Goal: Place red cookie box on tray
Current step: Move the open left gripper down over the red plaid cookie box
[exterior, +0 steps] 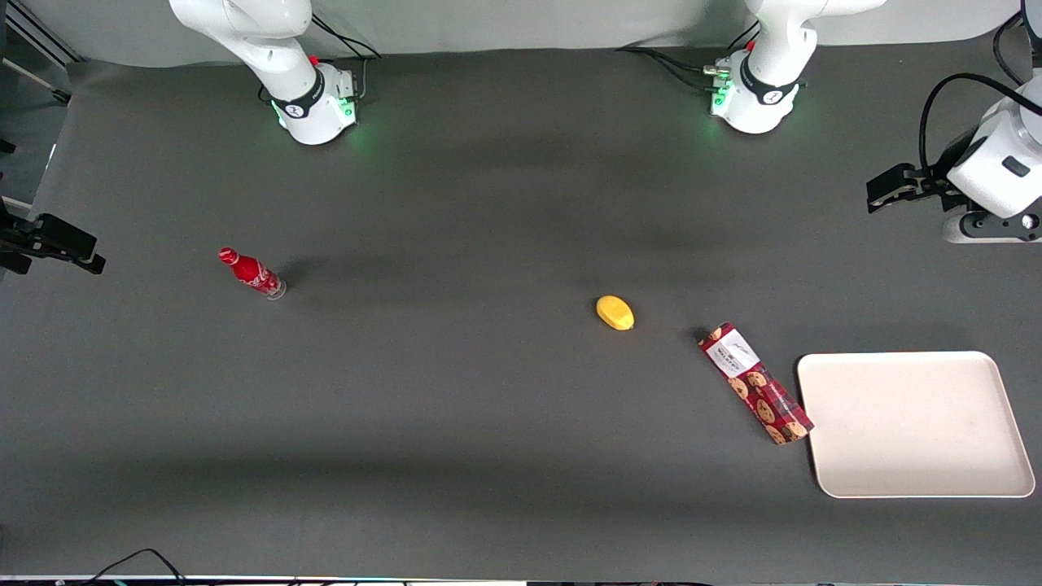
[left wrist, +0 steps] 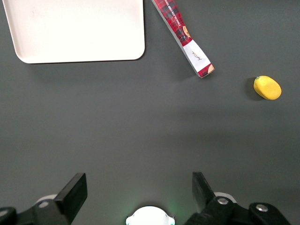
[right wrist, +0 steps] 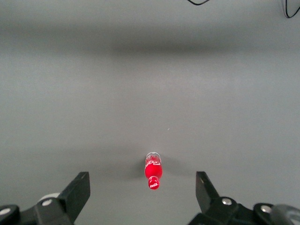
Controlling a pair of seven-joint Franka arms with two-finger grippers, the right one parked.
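Observation:
The red cookie box (exterior: pixel 755 382) lies flat on the dark table, slanted, with its white label end farther from the front camera. Its other end lies close against the rim of the cream-white tray (exterior: pixel 912 423), which holds nothing. My left gripper (exterior: pixel 883 191) hangs in the air at the working arm's end of the table, farther from the front camera than the tray and well apart from the box. In the left wrist view the gripper (left wrist: pixel 137 180) is open and empty, with the box (left wrist: pixel 183 37) and the tray (left wrist: pixel 75 28) ahead of it.
A yellow lemon-like object (exterior: pixel 615 312) lies on the table beside the box's label end, also seen in the left wrist view (left wrist: pixel 267 87). A small red bottle (exterior: pixel 251 273) stands toward the parked arm's end.

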